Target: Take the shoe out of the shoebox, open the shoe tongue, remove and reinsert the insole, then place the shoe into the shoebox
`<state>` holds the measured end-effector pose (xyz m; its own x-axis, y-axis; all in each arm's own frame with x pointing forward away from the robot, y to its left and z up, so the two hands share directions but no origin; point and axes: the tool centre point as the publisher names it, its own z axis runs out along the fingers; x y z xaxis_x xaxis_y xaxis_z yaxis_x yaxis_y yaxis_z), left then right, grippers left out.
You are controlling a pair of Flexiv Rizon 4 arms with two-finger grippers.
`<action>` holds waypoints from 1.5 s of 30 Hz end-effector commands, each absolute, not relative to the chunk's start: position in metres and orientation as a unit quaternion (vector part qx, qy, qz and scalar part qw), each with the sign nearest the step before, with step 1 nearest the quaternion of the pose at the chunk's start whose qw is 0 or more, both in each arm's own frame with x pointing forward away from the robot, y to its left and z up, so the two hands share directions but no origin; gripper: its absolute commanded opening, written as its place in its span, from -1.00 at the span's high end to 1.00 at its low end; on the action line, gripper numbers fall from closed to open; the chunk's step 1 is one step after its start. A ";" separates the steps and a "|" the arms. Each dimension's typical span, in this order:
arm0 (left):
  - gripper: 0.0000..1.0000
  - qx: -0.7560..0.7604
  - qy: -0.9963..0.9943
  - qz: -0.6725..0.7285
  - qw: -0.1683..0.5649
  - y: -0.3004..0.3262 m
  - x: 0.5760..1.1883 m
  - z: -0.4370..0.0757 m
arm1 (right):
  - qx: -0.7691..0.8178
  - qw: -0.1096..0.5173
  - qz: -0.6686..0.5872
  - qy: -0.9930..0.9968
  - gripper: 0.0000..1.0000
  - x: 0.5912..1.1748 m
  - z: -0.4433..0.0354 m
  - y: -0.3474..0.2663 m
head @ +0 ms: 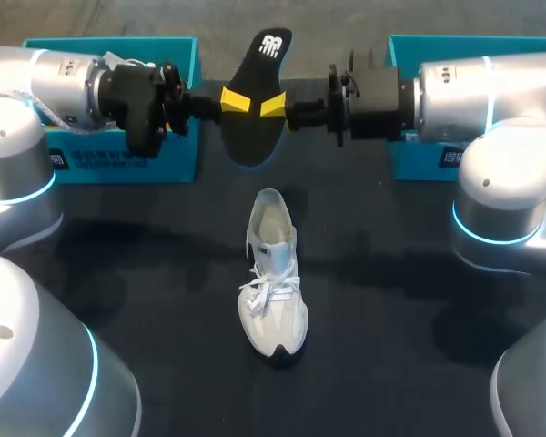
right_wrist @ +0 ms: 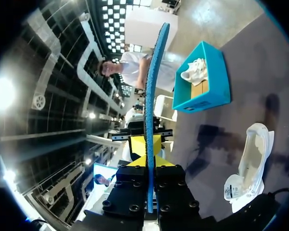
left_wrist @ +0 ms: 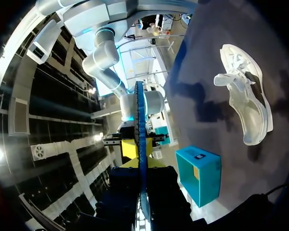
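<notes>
A dark insole [head: 257, 100] with a blue edge hangs upright in the air above the back of the table. My left gripper [head: 237, 100] is shut on it from one side and my right gripper [head: 274, 106] from the other, yellow tips nearly meeting. In the left wrist view the insole [left_wrist: 141, 125] runs edge-on between the fingers; the right wrist view shows its edge [right_wrist: 152, 86] the same way. The white laced shoe [head: 273, 273] lies on the dark table below, heel toward the insole, apart from both grippers. It also shows as the shoe [left_wrist: 245, 96] and the shoe [right_wrist: 250, 163].
A teal shoebox [head: 118, 162] stands at the back left and a second teal box [head: 409, 164] at the back right. One teal box [right_wrist: 204, 91] holds another white shoe. My arms' silver links crowd both sides of the table.
</notes>
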<state>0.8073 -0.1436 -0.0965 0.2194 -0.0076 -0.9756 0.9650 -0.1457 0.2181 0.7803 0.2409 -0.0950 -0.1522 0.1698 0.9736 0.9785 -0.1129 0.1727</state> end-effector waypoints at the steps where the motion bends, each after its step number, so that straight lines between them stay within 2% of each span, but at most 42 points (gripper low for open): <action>1: -1.00 0.589 0.409 -0.472 0.513 -0.146 0.805 -0.097 | -0.527 0.382 -0.530 -0.544 1.00 0.779 -0.095 0.245; 17: -1.00 0.591 0.439 -0.455 0.501 -0.110 0.805 -0.097 | -0.505 0.362 -0.554 -0.554 1.00 0.783 -0.102 0.235; 28: -1.00 0.610 0.499 -0.427 0.444 -0.073 0.804 -0.121 | -0.485 0.338 -0.562 -0.579 1.00 0.790 -0.121 0.233; 40: -1.00 0.604 0.561 -0.422 0.378 -0.026 0.811 -0.154 | -0.455 0.271 -0.567 -0.631 1.00 0.796 -0.138 0.233; 43: -1.00 0.652 0.550 -0.397 0.340 -0.015 0.811 -0.158 | -0.449 0.265 -0.561 -0.643 1.00 0.797 -0.144 0.233; 45: -1.00 0.652 0.550 -0.397 0.340 -0.015 0.811 -0.158 | -0.449 0.265 -0.561 -0.643 1.00 0.797 -0.144 0.233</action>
